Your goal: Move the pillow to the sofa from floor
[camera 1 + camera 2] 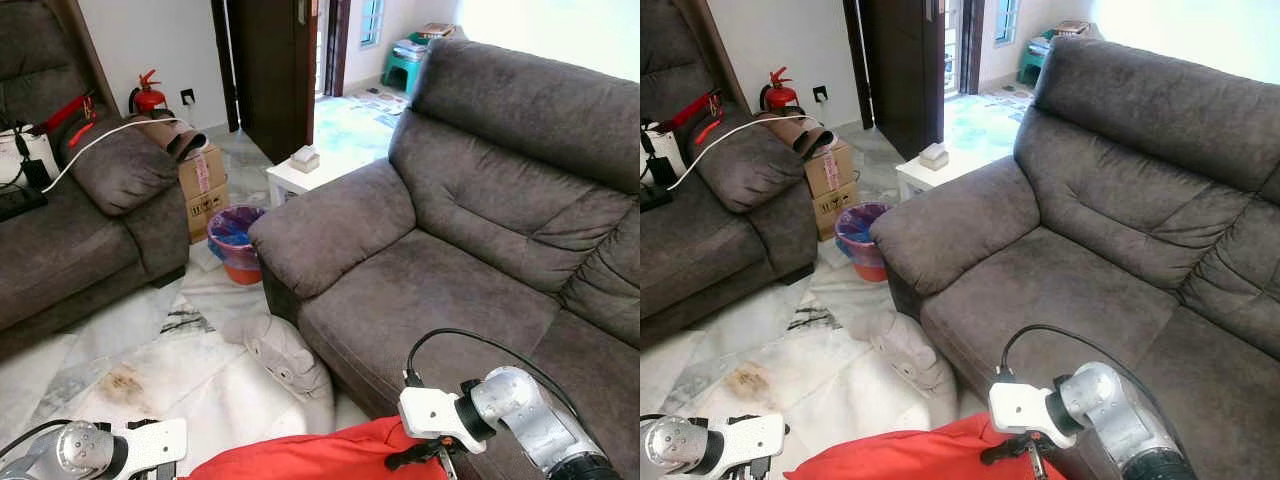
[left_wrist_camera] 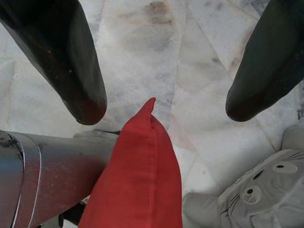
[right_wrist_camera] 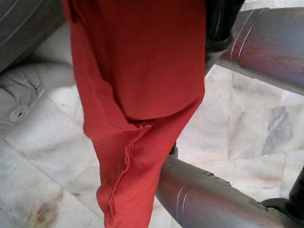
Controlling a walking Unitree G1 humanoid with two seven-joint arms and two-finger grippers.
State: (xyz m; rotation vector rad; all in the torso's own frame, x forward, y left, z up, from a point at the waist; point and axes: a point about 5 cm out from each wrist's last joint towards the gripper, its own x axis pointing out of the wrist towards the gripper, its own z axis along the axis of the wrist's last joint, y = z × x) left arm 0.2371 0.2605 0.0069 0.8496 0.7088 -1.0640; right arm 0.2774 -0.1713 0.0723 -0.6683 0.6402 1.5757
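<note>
Red fabric of the pillow (image 1: 320, 455) spreads along the near edge of the scene, lifted off the marble floor (image 1: 150, 340) and held between the robot's two arms, just in front of the grey sofa (image 1: 470, 250) on the right. The right gripper (image 1: 425, 455) is at the pillow's right end, next to the sofa's seat front; in the right wrist view the red cloth (image 3: 137, 95) hangs down against one black finger (image 3: 221, 21), though whether the fingers are clamped on it cannot be told. The left gripper (image 2: 166, 104) is spread wide apart, its two black fingertips (image 2: 83, 97) well clear of the pillow's pointed corner (image 2: 142, 166) that rises between them over the floor. A grey cat-faced plush toy (image 1: 285, 360) lies on the floor against the sofa's base, just beyond the pillow. Farther off stand a red bin with a blue liner bag, a cardboard box (image 1: 203, 185), a small white table (image 1: 300, 178) and a red fire extinguisher (image 1: 148, 95). A second grey sofa (image 1: 90, 220) sits on the far left.
</note>
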